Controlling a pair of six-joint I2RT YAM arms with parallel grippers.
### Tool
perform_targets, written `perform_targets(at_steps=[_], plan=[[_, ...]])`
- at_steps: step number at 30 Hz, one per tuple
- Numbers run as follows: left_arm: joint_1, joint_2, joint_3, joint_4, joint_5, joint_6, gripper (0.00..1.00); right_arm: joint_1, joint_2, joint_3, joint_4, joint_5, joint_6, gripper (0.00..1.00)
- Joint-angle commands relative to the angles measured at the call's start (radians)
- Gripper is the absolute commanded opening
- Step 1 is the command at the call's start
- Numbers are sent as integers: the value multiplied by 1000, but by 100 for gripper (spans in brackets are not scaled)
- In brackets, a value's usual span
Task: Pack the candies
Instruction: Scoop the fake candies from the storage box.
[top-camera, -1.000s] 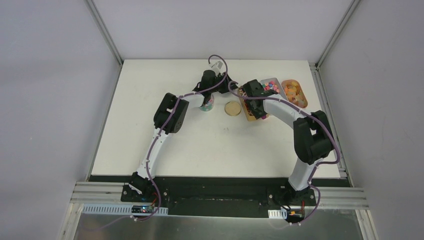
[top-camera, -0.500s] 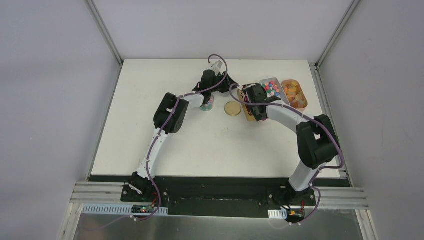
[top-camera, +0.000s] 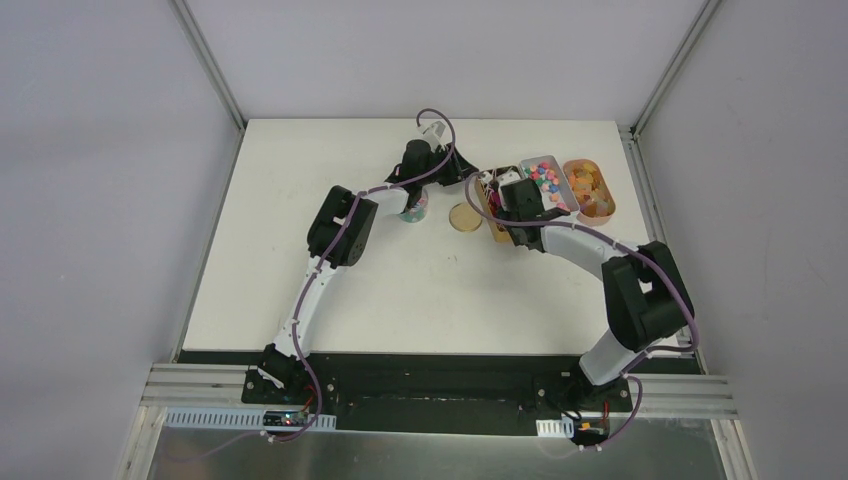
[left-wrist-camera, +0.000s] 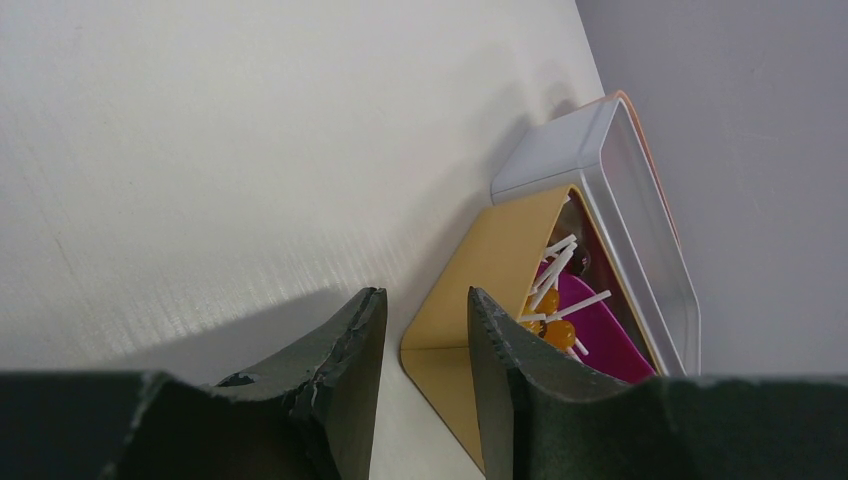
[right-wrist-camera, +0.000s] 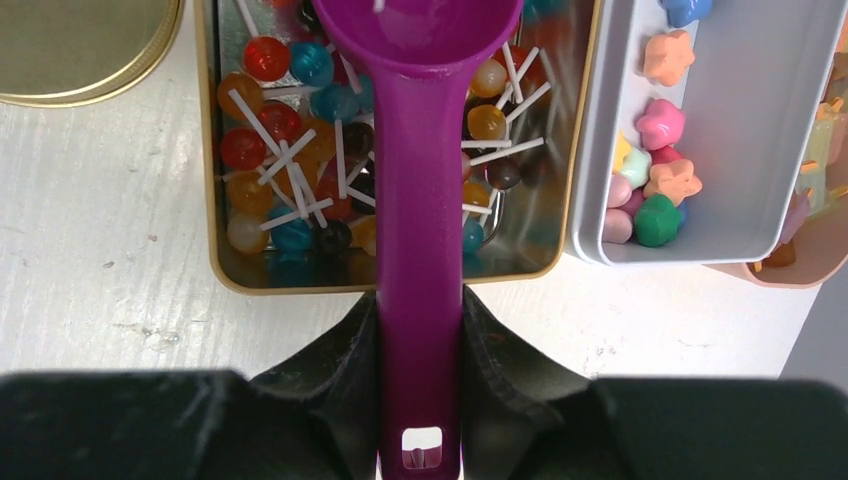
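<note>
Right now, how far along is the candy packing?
Done: little shows beyond a round gold lid lying loose on the white table. In hand: the right gripper clamps a purple plastic scoop, its bowl over the gold tin of lollipops. Left: the small mixed-colour candies sit unpacked in the grey tray.

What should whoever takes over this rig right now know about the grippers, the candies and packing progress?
Right gripper: shut on the handle of the purple scoop; its bowl is over the gold tin of lollipops.
Left gripper: jaws apart, nothing between them, near the small cup.
Candies: in the grey tray beside the tin. Round lid lies on the table.
Done: nothing visibly packed; the cup's inside is hidden.
Left: scoop candies and pack them, likely into the cup, then probably fit the lid.
</note>
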Motion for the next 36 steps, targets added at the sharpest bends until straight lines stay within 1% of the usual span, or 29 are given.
perform_targets(at_steps=[1,6,15,22,31,36], plan=[[-37,-32,32,37,48,25,37,-5,-57,-55,118,-40,25,0],[-38,-53,27,21,40,54,37,-4,-93,-73,129,-24,17,0],[-37,-93,-2,17,37,73,40,-4,-160,-54,39,14,34,0],[-36,-111,8,4,35,85,42,-4,-202,-18,-79,63,48,0],[-35,-149,1,-33,26,123,46,-5,-318,-32,-121,36,46,0],[-26,-196,-21,-65,16,144,51,-4,-374,-33,-123,1,28,0]])
